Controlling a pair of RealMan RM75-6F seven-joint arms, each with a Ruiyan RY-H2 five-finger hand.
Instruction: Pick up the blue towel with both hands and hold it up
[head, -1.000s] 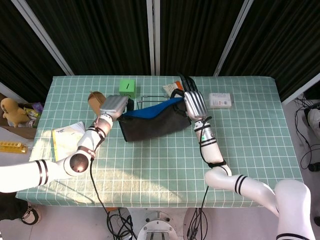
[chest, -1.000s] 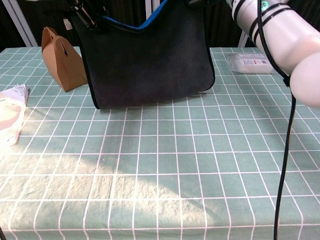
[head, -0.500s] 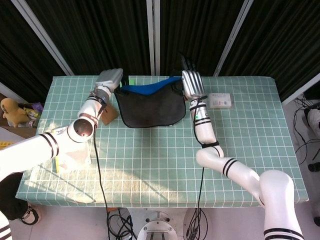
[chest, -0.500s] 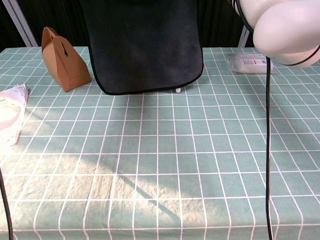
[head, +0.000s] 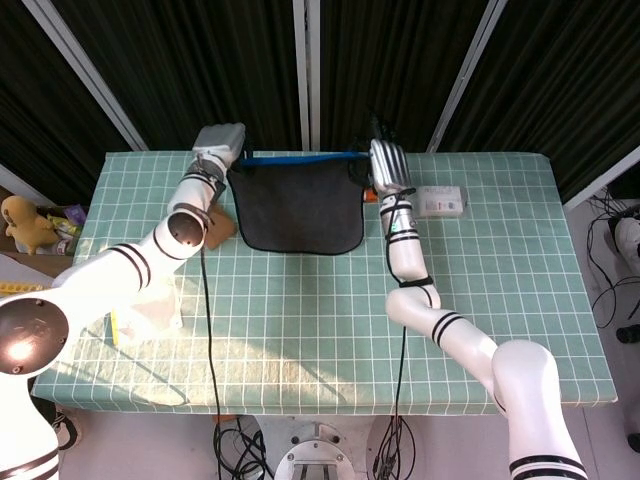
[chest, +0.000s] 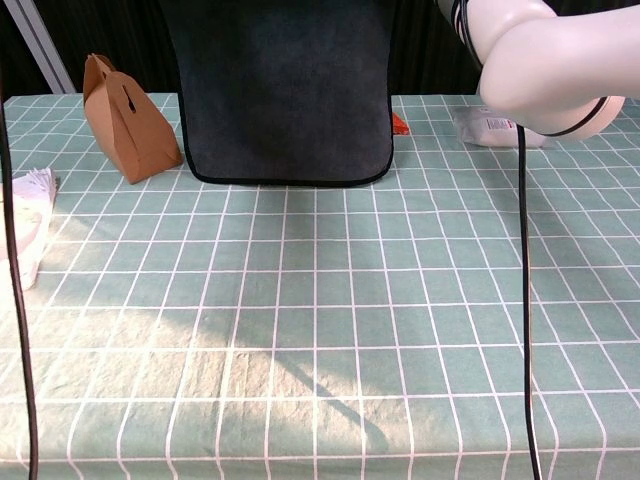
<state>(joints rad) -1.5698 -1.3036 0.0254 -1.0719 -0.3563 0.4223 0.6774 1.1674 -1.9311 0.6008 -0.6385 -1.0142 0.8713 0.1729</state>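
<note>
Your left hand (head: 219, 143) and right hand (head: 387, 165) each grip a top corner of the blue towel (head: 296, 205), fingers closed on its edge. The towel hangs flat between them above the table (head: 300, 330), beside the brown paper bag (chest: 125, 118).

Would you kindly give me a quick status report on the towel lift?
Left hand and right hand each hold a top corner. Blue towel hangs spread, off the table. Nothing obstructing.

Paper bag (chest: 128, 117) left of towel (chest: 285, 90)
</note>
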